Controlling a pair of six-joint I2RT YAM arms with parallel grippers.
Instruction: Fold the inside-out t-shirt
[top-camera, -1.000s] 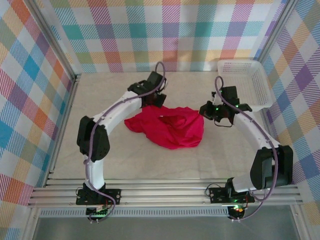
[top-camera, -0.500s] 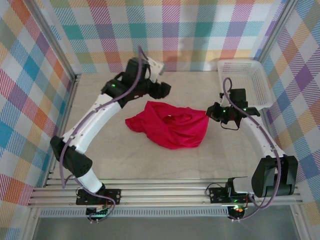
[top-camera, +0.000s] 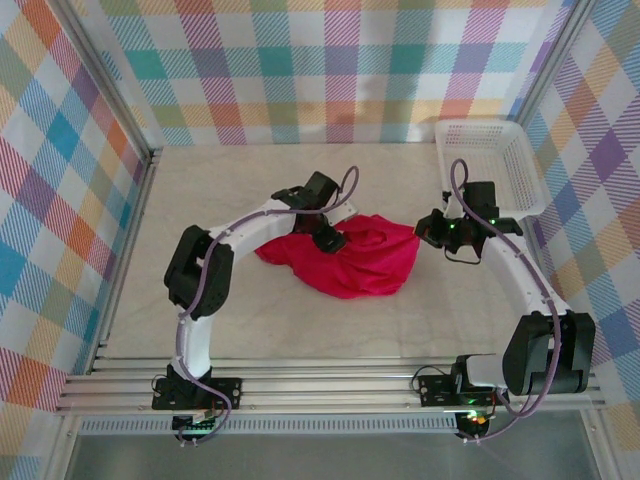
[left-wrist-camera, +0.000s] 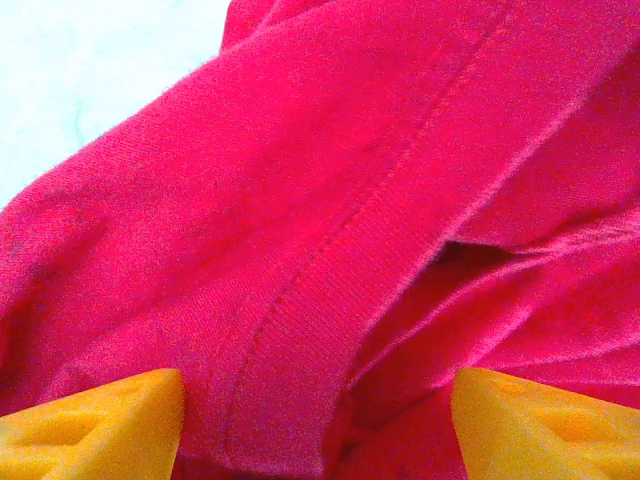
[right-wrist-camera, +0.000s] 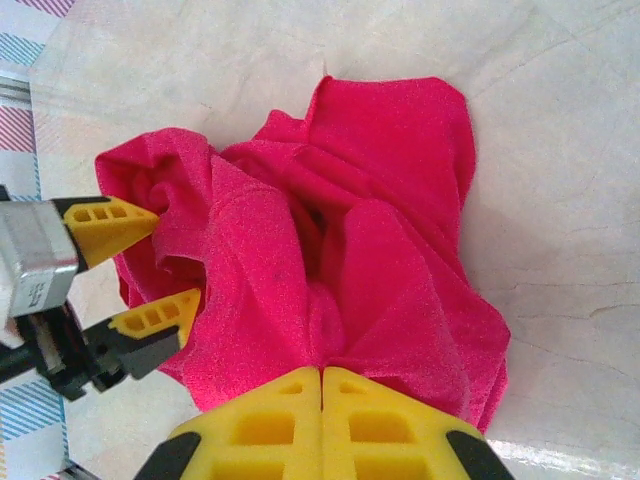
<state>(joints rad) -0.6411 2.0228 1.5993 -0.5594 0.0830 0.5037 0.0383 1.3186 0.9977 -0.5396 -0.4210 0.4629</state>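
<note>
Robotics laboratory work cell. Bare aluminium posts (top-camera: 108, 88) are framing a boxed-in table (top-camera: 400, 330) that is wearing a pale cloth. Printed plaid panels (top-camera: 340, 60) are standing in as walls on three sides. A slotted aluminium rail (top-camera: 330, 385) is running along the near edge and carrying the bolted bases of a left arm (top-camera: 245, 225) and a right arm (top-camera: 510, 265), both trailing purple cables (top-camera: 455, 180). A white mesh basket (top-camera: 480, 125) is sitting in the far right corner.
</note>
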